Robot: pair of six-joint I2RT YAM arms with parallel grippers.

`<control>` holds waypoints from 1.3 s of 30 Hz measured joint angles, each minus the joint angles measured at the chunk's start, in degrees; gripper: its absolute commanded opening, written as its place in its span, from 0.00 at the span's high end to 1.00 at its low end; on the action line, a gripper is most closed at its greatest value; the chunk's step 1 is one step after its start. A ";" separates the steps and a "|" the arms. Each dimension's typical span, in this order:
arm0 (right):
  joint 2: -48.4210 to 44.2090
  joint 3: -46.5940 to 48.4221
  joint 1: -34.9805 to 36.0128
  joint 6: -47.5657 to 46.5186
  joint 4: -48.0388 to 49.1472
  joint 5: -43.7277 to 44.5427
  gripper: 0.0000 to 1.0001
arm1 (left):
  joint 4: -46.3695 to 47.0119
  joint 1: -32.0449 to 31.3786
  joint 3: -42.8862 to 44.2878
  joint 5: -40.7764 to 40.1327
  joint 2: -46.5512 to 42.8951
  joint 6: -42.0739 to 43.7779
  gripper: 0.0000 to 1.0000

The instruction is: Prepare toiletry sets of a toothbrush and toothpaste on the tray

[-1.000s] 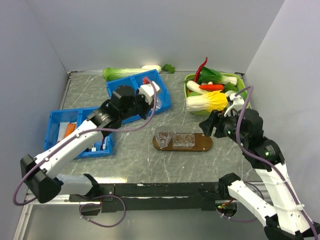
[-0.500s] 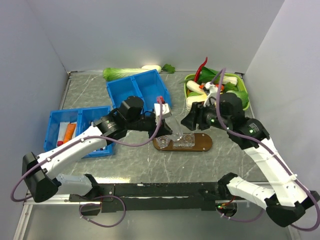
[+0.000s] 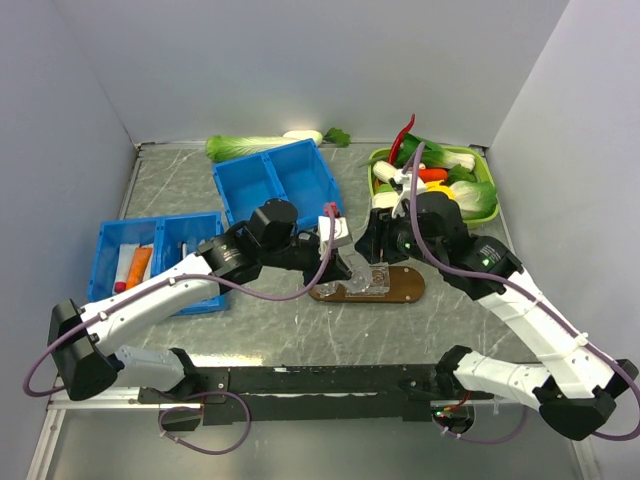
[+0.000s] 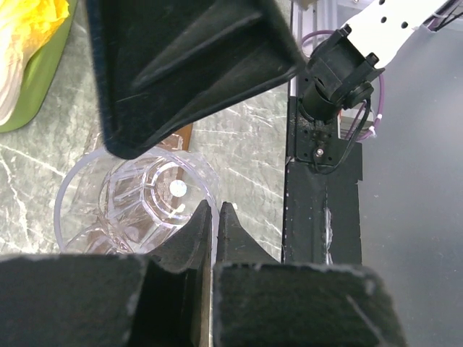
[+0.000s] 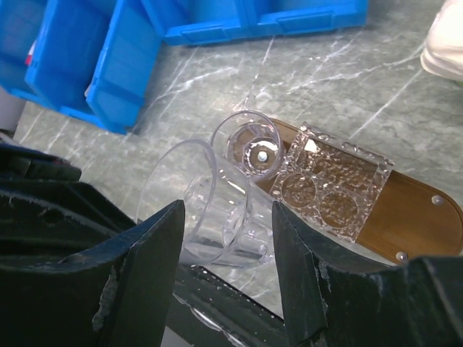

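Cup-setting step, I'd say: left claw pinched shut on a tilted cup just off the tray, right claw half-wide astride it, and next right must close squarely before left lets go.

Clear cup tilted near brown tray; second cup upright on it.

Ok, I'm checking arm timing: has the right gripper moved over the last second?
Yes. The right gripper has swung left along the tray, from its right end to about its middle.
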 measured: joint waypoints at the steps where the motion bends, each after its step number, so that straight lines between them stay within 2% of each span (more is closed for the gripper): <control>1: 0.00 -0.02 0.31 0.13 -0.15 0.52 0.41 | 0.00 -0.24 0.00 -0.15 0.20 0.02 0.99; 16: 4.42 -1.95 3.32 0.98 -1.16 2.82 0.45 | -0.44 -4.39 -0.11 -8.07 2.56 1.64 0.99; 27: 6.86 -2.60 3.56 0.72 -3.80 5.97 0.51 | -0.74 -6.86 -1.25 -13.42 3.30 2.93 0.99; 39: 6.88 -2.71 3.69 0.70 -3.76 6.78 0.55 | -0.50 -7.69 -1.92 -14.53 3.30 3.08 0.99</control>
